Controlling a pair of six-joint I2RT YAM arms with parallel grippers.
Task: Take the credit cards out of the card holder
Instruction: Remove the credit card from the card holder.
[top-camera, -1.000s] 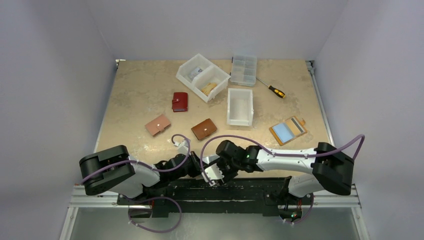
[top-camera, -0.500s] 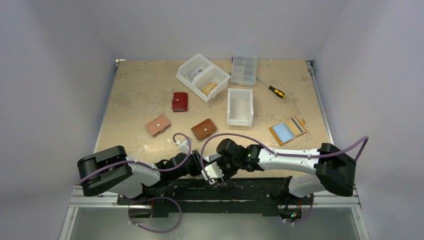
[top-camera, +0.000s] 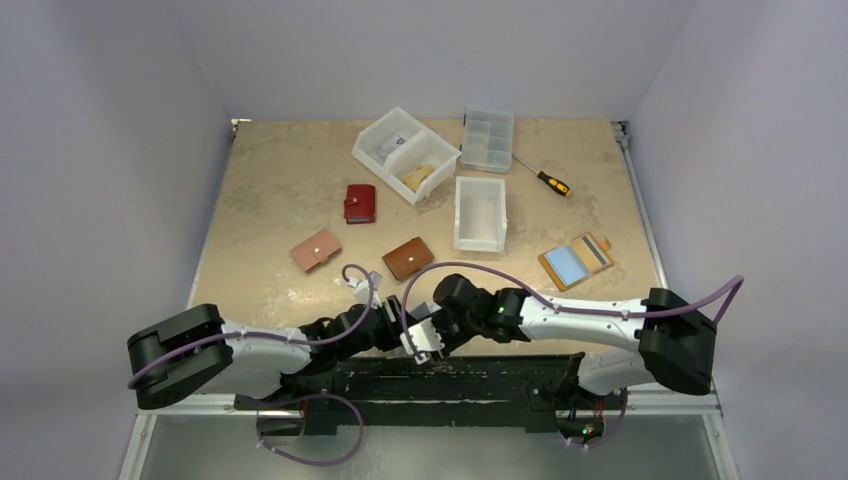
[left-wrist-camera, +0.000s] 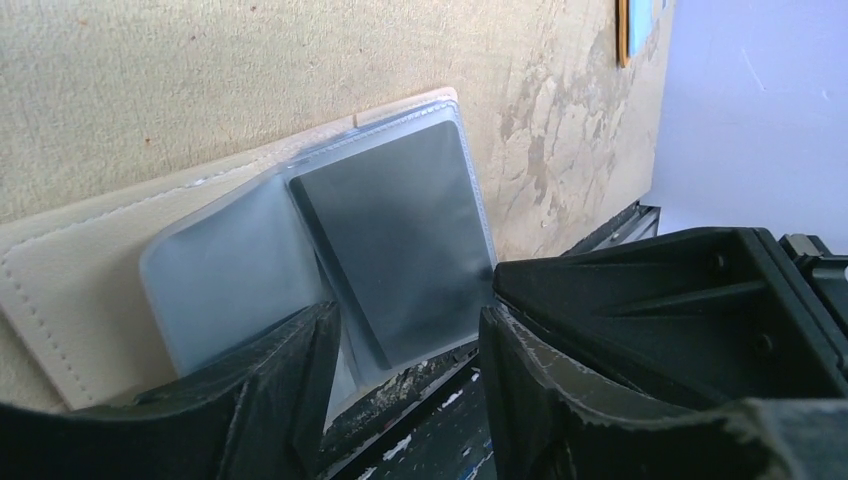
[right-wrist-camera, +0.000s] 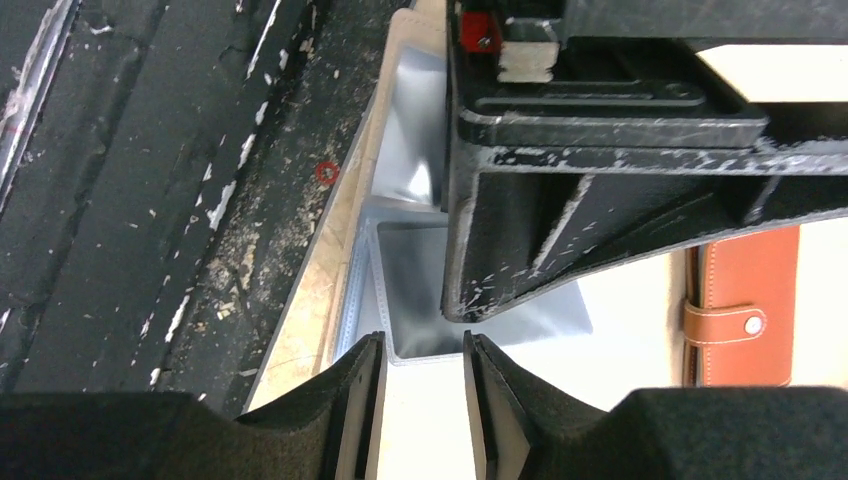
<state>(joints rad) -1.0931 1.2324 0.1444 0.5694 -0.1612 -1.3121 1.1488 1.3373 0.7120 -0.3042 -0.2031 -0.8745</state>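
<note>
Left gripper (left-wrist-camera: 410, 345): I see its fingers well apart, holding nothing, clear sleeves (left-wrist-camera: 230, 270) reaching between them.
Right gripper (right-wrist-camera: 422, 350): narrow gap, gripping nothing.
Black credit card (left-wrist-camera: 400, 240): frame centre, sleeved inside cream card holder (left-wrist-camera: 70, 290).
Brown wallet (top-camera: 408, 258): beyond, mid-frame.

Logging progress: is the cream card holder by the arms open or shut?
Open: in the left wrist view the card holder lies spread flat, clear sleeves fanned out, a black card in one.
</note>
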